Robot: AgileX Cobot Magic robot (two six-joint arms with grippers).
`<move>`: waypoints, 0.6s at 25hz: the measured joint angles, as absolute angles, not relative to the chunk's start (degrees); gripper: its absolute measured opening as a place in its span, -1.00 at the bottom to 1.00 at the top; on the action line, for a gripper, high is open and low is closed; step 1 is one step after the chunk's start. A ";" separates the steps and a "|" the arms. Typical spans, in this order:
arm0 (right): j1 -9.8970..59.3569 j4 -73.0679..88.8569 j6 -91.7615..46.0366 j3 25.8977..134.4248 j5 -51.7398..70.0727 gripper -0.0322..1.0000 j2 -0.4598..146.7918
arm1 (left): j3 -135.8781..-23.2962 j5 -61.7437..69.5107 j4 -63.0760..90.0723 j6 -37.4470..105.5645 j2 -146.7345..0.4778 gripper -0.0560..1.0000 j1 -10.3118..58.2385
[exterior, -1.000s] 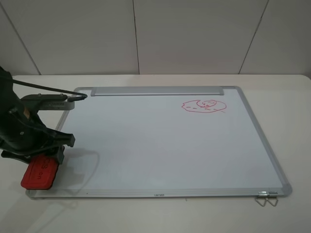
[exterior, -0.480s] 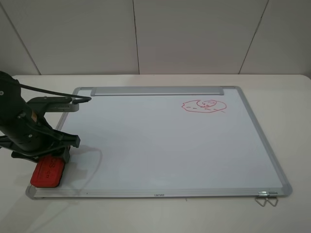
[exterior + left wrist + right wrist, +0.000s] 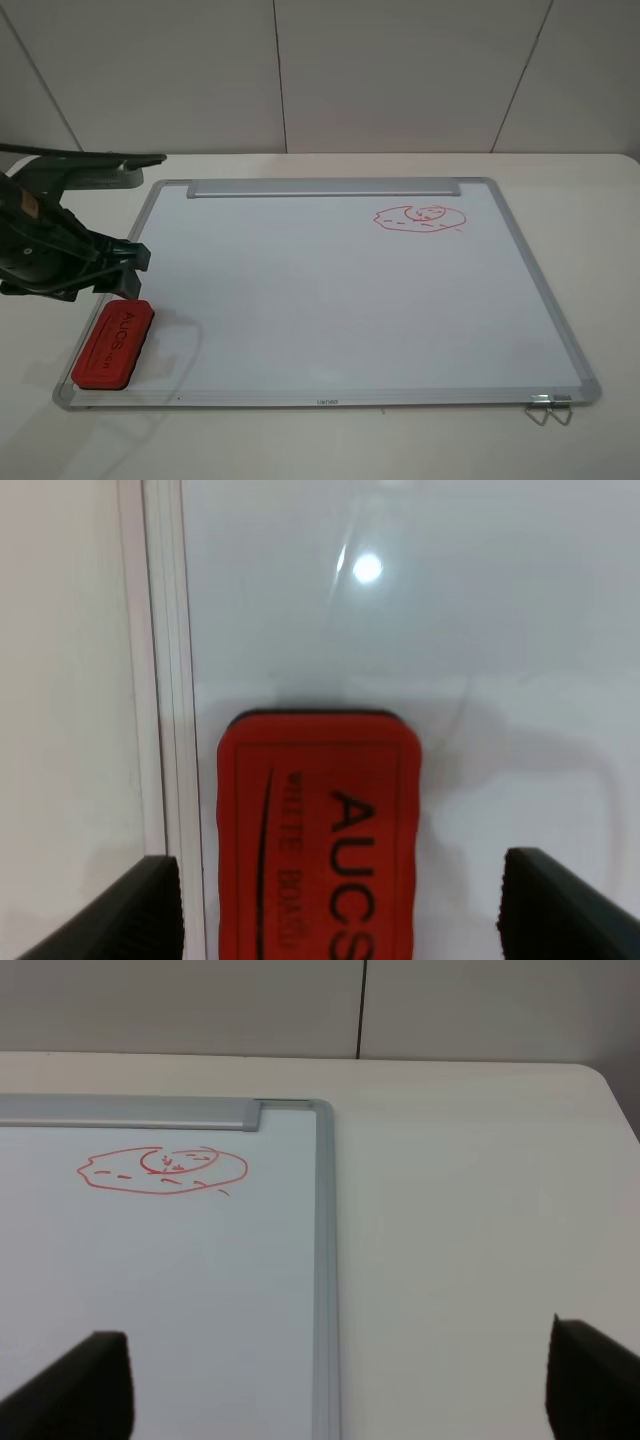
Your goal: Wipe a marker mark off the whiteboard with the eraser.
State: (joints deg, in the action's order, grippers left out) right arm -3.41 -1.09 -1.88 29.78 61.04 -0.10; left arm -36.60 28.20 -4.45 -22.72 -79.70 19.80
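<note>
— Eraser?
— Eraser [image 3: 113, 343] lying flat on the whiteboard [image 3: 330, 300], at about 8 o'clock on the board, just beside the frame's left rail. Lettering up, dark base down. Nothing touching it.

— Left gripper?
— Left gripper [image 3: 340, 910] raised above the eraser, jaws spread wide, holding nothing. Fingertips [image 3: 110, 915] apart, one on either side of the red block in the left wrist view.

— Right gripper?
— Right gripper [image 3: 340, 1385] likewise wide open and empty — over the table [image 3: 480, 1210] and board edge, out of the high view.

— Marks?
— Only one red scribble [image 3: 420, 218] visible, at about 1 o'clock, a flat oval with dashes. Round-headed figure nowhere to be made out.
</note>
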 joint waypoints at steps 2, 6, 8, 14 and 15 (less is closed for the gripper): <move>-3.41 -1.09 -1.88 29.78 61.04 0.43 -0.10 | -36.60 29.73 -4.45 -22.11 -73.84 0.35 19.80; -3.41 -1.09 -1.88 29.78 61.04 0.43 -0.10 | -36.60 35.43 -4.45 -19.61 -59.79 0.53 19.80; -3.41 -1.09 -1.88 29.78 61.04 0.43 -0.10 | -36.60 37.77 -4.45 -19.07 -51.95 0.56 19.80; -3.41 -1.09 -1.88 29.78 61.04 0.43 -0.10 | -36.60 43.43 -4.45 -16.10 -27.22 0.57 19.80; -3.41 -1.09 -1.88 29.78 61.04 0.43 -0.10 | -36.60 45.06 -4.45 -15.69 -24.19 0.57 19.80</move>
State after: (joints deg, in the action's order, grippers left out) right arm -3.41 -1.09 -1.88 29.78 61.04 -0.10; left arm -36.60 45.06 -4.45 -15.69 -24.19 19.80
